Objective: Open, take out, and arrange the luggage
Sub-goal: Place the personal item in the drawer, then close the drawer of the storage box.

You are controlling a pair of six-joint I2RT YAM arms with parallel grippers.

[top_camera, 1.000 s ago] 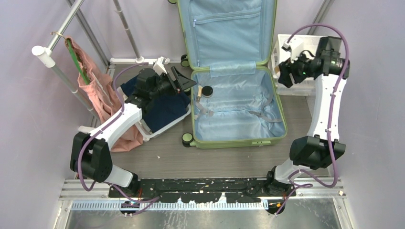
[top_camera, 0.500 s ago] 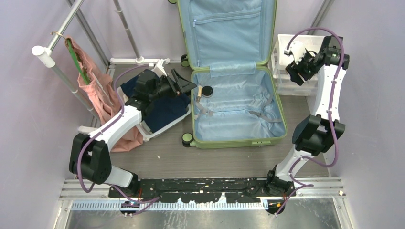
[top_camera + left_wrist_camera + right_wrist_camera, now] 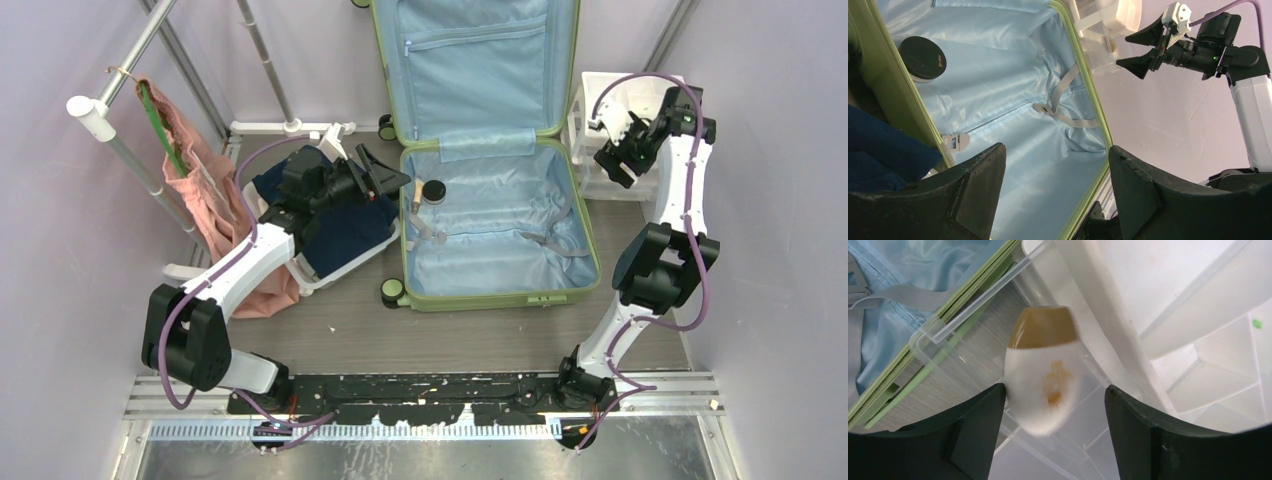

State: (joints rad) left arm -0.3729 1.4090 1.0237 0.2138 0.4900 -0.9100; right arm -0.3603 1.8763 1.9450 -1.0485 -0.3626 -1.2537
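The luggage (image 3: pixel 500 297), a light-green hard-shell suitcase, lies open with its pale blue lining up and its lid (image 3: pixel 475 60) leaning against the back wall. A round jar with a black lid (image 3: pixel 434 191) lies in its left corner and also shows in the left wrist view (image 3: pixel 922 58). My left gripper (image 3: pixel 385 172) is open and empty at the suitcase's left edge (image 3: pixel 1055 155). My right gripper (image 3: pixel 612 148) is open over the white drawer unit (image 3: pixel 600 90). A blurred white bottle with a brown cap (image 3: pixel 1044 367) sits between its jaws, against the left finger only, above a clear drawer (image 3: pixel 978 305).
A white basket (image 3: pixel 345 262) with navy clothing (image 3: pixel 345 225) sits left of the suitcase, under my left arm. A pink garment (image 3: pixel 205 190) hangs on a metal rack (image 3: pixel 130 60) at the far left. Grey straps (image 3: pixel 1063 117) lie loose on the lining.
My right arm has lowered and turned its gripper over the drawer unit. My left arm has barely moved.
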